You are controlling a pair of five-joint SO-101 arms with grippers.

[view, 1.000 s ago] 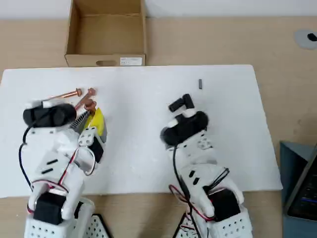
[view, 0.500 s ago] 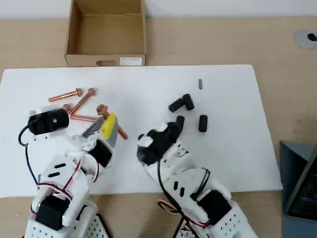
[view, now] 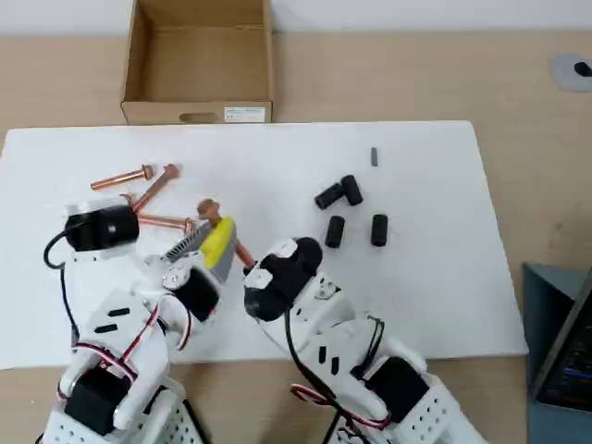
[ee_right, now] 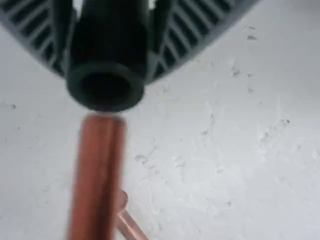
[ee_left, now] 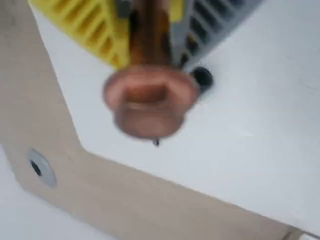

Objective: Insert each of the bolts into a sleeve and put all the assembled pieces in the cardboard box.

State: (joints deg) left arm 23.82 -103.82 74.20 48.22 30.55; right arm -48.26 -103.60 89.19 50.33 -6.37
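Both arms swung together since a second ago. Left gripper (ee_left: 150, 20) clamped on bolt (ee_left: 149, 100), right gripper (ee_right: 107, 30) clamped on sleeve (ee_right: 106, 85); bolt tip sits at the sleeve mouth, possibly touching. Pair well apart from box (view: 199, 113), on its arm-facing side, over mat (view: 444, 277).

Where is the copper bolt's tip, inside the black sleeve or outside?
Outside: the bolt tip sits just at the sleeve mouth, which shows open and hollow.

Office desk (view: 541, 185) with cable grommet (view: 573, 70)
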